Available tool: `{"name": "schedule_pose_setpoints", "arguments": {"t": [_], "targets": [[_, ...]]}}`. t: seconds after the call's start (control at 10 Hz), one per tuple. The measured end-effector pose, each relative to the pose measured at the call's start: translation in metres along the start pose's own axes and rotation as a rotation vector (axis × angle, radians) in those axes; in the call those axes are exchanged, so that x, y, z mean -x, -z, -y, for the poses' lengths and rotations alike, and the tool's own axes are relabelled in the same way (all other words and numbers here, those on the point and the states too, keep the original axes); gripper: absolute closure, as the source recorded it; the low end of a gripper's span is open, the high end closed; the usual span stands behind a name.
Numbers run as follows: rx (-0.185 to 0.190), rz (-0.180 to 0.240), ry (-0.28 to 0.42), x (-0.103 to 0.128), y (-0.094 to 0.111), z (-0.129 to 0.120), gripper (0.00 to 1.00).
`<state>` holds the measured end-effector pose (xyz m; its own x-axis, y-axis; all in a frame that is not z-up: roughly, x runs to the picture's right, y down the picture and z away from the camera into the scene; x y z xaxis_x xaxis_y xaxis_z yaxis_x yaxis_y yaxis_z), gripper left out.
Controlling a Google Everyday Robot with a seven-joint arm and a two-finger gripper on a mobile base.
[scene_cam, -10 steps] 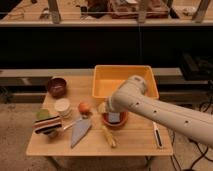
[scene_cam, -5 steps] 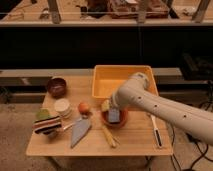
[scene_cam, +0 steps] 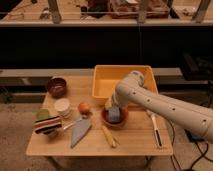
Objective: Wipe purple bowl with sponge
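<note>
The purple bowl (scene_cam: 56, 86) stands at the table's back left, far from my arm. The sponge (scene_cam: 114, 114), a small blue-grey block, sits in the mouth of the orange-red bowl (scene_cam: 114, 120) at the table's middle. My gripper (scene_cam: 110, 106) comes down from the right at the end of the white arm. It is right at the sponge's upper left, over the orange-red bowl. The gripper is part open above the sponge, not holding it.
A yellow bin (scene_cam: 122, 80) stands behind the orange-red bowl. A white cup (scene_cam: 62, 106), an orange fruit (scene_cam: 84, 107), a flat grey-blue pointed piece (scene_cam: 79, 131), a yellow item (scene_cam: 109, 136), a black-handled utensil (scene_cam: 155, 129) and a striped stack (scene_cam: 46, 123) lie around.
My gripper has moved down and sideways over the orange-red bowl, and the sponge still shows in the bowl. Other objects have not moved.
</note>
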<state>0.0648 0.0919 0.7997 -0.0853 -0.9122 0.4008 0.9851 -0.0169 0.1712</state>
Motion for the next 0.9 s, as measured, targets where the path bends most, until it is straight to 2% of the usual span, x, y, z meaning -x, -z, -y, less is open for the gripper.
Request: {"name": "schedule_pose_setpoints", "arguments": {"t": [0.3, 0.5, 0.9], "targets": [[0.019, -0.005, 0.008, -0.003, -0.016, -0.005, 0.39], [0.027, -0.011, 0.017, -0.004, -0.022, -0.005, 0.45], [0.035, -0.012, 0.024, -0.005, -0.028, -0.003, 0.21]]}}
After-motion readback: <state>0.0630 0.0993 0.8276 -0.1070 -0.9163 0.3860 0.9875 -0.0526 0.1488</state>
